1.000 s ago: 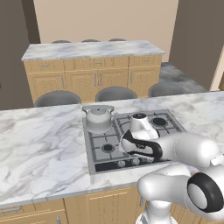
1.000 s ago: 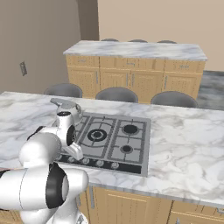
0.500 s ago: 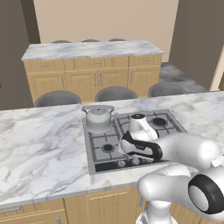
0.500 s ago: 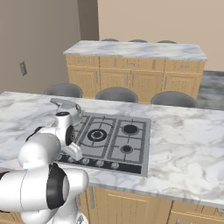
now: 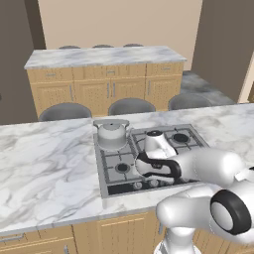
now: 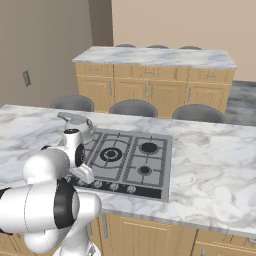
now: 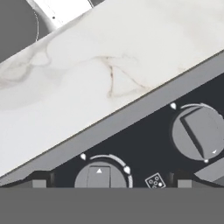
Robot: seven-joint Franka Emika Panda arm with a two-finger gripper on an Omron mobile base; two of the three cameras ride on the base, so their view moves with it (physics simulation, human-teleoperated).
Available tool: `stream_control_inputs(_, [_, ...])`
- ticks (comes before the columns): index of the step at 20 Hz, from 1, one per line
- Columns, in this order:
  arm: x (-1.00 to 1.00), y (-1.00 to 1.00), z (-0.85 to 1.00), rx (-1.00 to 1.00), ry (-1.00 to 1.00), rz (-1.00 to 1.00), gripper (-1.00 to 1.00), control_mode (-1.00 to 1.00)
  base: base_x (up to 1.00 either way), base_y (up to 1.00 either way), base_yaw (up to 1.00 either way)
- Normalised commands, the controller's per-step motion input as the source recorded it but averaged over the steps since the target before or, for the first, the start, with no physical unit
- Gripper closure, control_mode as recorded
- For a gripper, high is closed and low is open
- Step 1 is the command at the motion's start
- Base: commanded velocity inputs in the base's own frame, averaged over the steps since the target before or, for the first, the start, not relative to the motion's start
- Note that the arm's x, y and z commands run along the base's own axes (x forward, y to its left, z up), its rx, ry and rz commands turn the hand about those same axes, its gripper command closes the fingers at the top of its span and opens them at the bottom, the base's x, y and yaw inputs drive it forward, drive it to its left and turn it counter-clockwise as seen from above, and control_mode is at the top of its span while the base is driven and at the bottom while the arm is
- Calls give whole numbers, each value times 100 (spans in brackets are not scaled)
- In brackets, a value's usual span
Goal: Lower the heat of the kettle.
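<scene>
The silver-grey kettle [image 5: 112,134] [image 6: 75,125] stands upright on the back left burner of the gas hob [image 5: 188,144] [image 6: 150,172]. My arm bends down over the hob's front edge, and my gripper [image 7: 111,181] [image 6: 81,178] hangs just above the dark knob strip. In the hand view its two dark fingertips [image 7: 41,180] stand wide apart, open, on either side of a round grey knob [image 7: 99,177] without touching it. A second knob [image 7: 199,131] sits to the right, its bar turned at a slant. In the left base view my arm hides the right end of the knob strip.
The hob is set in a white marble counter [image 5: 44,168] [image 7: 109,65]. Three grey stools [image 5: 131,105] stand behind it. Further back is a wooden island [image 5: 104,57] with a marble top. More knobs [image 6: 122,188] show along the hob's front strip.
</scene>
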Motion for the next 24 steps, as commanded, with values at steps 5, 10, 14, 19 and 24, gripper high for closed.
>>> stream_control_inputs(5, [0, -5, -23, 2, -1, 3, -100, -100, 0, 0, 0])
stream_control_inputs(10, [0, -2, -27, 2, -1, 3, 100, -100, 0, 0, 0])
stream_control_inputs(14, [-1, 0, -31, 1, -5, 3, 100, -100, 0, 0, 0])
stream_control_inputs(19, [-5, 0, -30, 1, -8, 1, 100, -100, 0, 0, 0])
stream_control_inputs(24, [-16, -4, -23, 2, -8, 0, 100, -100, 0, 0, 0])
